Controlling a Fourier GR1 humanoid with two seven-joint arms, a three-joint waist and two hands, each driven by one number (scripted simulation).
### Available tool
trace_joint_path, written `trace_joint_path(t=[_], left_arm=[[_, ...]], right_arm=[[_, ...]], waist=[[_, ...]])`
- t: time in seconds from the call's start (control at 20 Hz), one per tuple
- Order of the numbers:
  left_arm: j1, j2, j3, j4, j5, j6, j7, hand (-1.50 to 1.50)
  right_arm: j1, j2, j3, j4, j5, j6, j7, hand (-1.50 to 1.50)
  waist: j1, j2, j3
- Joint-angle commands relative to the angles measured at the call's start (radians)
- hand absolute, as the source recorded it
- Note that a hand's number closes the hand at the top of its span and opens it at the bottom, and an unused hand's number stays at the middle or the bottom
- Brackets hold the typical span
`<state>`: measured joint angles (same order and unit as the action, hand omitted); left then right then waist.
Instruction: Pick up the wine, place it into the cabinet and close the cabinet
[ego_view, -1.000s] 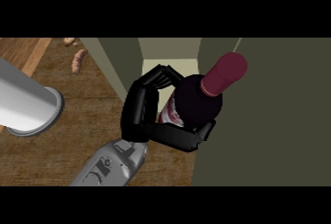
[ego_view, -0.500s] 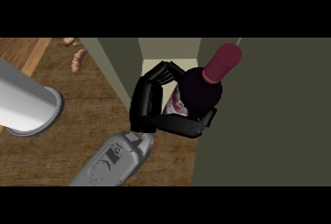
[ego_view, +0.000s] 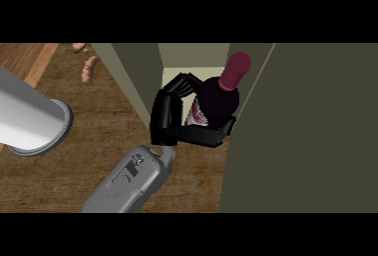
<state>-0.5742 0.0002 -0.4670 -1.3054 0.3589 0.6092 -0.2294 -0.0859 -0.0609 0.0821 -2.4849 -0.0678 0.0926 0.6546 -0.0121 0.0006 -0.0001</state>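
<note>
The wine bottle (ego_view: 219, 98) is dark, with a maroon cap and a pale label. It leans with its cap toward the upper right, in the narrow opening of the olive cabinet (ego_view: 136, 75). My left hand (ego_view: 167, 114) is shut on the bottle, fingers curled over its left shoulder and thumb under its lower body. The grey forearm reaches up from the lower edge. The cabinet's open door (ego_view: 310, 130) fills the right side, close against the bottle. The bottle's base is hidden behind the hand. My right hand does not show.
A wide grey cylinder (ego_view: 26, 120) juts in from the left edge above the wooden counter (ego_view: 81, 165). Two small tan objects (ego_view: 88, 68) lie at the counter's far left. The cabinet's pale back wall (ego_view: 184, 57) shows behind the bottle.
My left hand has carried the bottle up the view and farther into the cabinet opening. The forearm has followed it.
</note>
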Motion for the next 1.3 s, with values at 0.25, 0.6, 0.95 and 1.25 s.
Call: trace_joint_path(t=[0.25, 0.6, 0.95, 1.25], left_arm=[[0.033, 0.0, -0.001, 0.099, -0.086, -0.006, -0.077, 1.5], [-0.065, 0.0, 0.019, 0.312, 0.045, 0.025, -0.262, 1.5], [-0.062, 0.0, 0.15, 0.369, 0.04, -0.096, -0.279, 1.5], [-0.128, 0.0, 0.197, 0.411, 0.031, -0.145, -0.211, 1.5]], right_arm=[[0.037, -0.011, -0.047, -0.081, -0.09, 0.016, 0.003, -1.5], [-0.011, 0.024, 0.034, -0.058, -0.012, -0.02, 0.016, -1.5], [0.111, 0.038, 0.086, -0.102, 0.033, 0.002, -0.047, -1.5], [0.0, 0.004, 0.006, -0.08, -0.044, -0.014, 0.048, -1.5]], waist=[[0.005, -0.001, 0.0], [-0.009, 0.003, -0.001], [-0.005, 0.001, 0.0], [0.002, 0.001, 0.0]])
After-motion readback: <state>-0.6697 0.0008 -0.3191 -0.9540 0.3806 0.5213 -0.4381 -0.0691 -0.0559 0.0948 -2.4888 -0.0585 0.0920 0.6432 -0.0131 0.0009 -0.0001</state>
